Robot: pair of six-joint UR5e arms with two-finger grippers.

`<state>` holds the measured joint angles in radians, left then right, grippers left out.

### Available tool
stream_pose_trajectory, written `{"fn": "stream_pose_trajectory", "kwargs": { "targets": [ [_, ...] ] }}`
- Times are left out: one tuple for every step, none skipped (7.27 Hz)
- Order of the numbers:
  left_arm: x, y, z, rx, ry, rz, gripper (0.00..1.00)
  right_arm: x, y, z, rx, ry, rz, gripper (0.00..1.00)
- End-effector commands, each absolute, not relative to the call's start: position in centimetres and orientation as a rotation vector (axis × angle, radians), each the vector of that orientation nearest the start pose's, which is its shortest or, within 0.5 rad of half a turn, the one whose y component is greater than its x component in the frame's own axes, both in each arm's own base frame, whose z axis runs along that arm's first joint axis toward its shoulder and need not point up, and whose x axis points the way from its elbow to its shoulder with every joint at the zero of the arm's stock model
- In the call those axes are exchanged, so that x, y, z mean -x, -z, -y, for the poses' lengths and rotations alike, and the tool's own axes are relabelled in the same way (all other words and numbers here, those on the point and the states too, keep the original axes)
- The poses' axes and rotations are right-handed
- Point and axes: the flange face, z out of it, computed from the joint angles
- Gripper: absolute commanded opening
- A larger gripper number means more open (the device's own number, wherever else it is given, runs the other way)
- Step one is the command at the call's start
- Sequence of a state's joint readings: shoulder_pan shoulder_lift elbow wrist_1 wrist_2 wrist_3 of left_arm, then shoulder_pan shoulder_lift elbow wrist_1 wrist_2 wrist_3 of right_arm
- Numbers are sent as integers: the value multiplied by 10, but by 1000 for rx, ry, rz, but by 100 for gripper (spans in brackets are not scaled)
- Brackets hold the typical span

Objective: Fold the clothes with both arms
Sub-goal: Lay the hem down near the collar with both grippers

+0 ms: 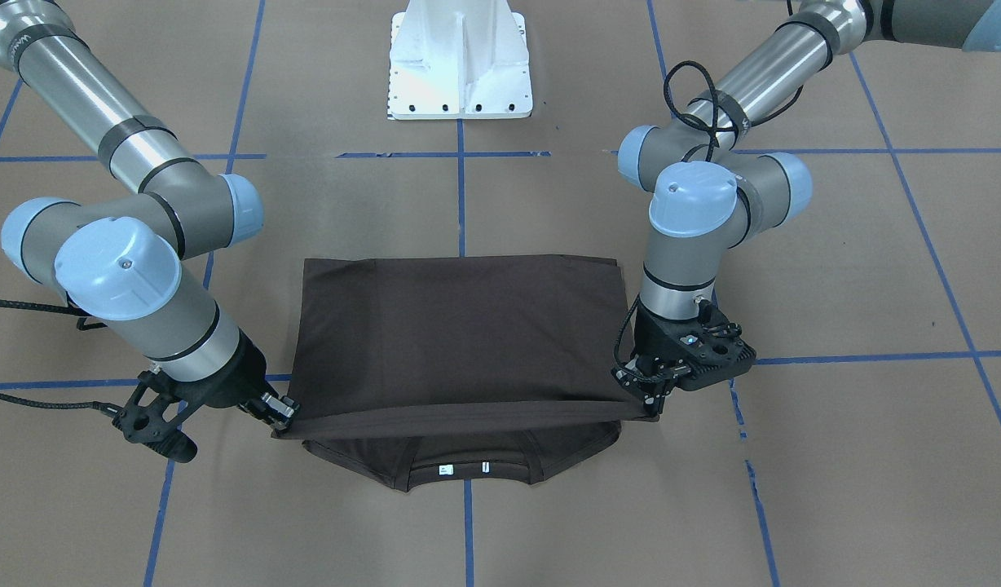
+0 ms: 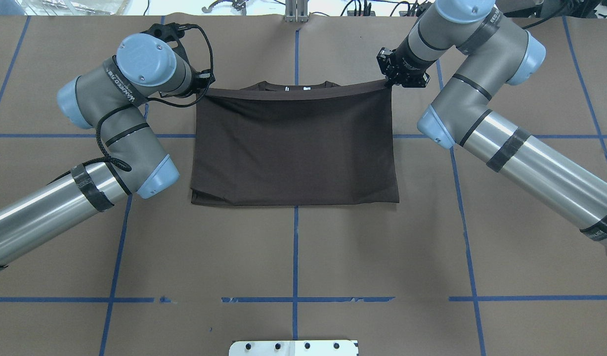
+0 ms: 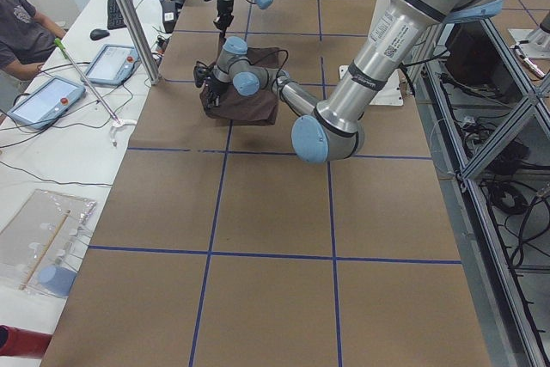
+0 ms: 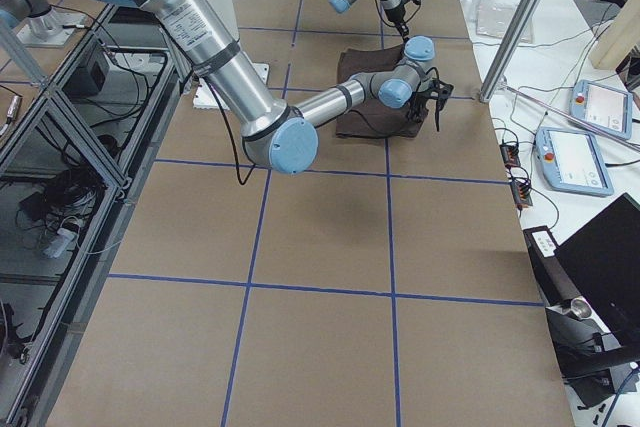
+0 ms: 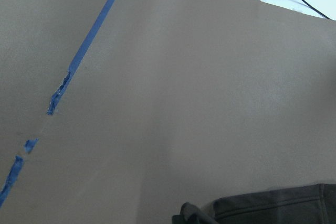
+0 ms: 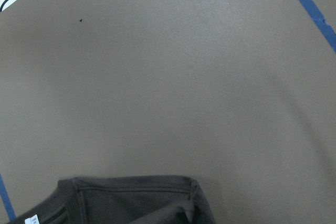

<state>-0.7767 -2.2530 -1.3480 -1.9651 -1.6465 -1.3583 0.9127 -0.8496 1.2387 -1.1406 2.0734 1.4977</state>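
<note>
Out beyond the white pedestal (image 1: pixel 460 61), the left gripper (image 1: pixel 651 398) clamps one hem corner of the brown T-shirt (image 1: pixel 460 326), already doubled nearly onto its collar (image 1: pixel 509 473), and the right gripper (image 1: pixel 280 412) clamps the other; laying down and releasing seem left.

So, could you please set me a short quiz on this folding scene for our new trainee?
1. True or false: the left arm's fingers are open and clear of the dark brown short-sleeved T-shirt.
2. Which part of the shirt shows beyond the edge being held? A) the ribbed round collar with the white neck tags; B) a trouser pocket; C) nothing at all.
3. Fill in: the right arm's fingers pinch the folded top layer at its other ___.

Key: 1 false, they are shut on one corner of the shirt's top layer; 2 A; 3 corner.
</note>
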Motion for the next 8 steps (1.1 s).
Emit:
{"fn": "stream_pose_trajectory", "kwargs": {
  "targets": [
    [-449, -308, 635, -354, 505, -784, 0, 403, -316, 677, 37, -585, 939, 0],
    [-451, -306, 638, -353, 505, -783, 0, 404, -317, 678, 36, -585, 935, 0],
    [-451, -306, 639, -353, 507, -782, 0, 408, -317, 683, 37, -587, 931, 0],
    [-452, -305, 639, -352, 506, -782, 0, 408, -319, 685, 37, -591, 926, 0],
    [-454, -306, 641, -350, 507, -780, 0, 409, -320, 685, 38, -591, 925, 0],
    [-454, -305, 642, -351, 506, -781, 0, 410, -319, 685, 36, -586, 926, 0],
    [-454, -303, 642, -352, 506, -782, 0, 411, -318, 684, 34, -585, 928, 0],
    [-454, -302, 642, -354, 511, -786, 6, 410, -318, 683, 23, -577, 945, 0]
  ]
}}
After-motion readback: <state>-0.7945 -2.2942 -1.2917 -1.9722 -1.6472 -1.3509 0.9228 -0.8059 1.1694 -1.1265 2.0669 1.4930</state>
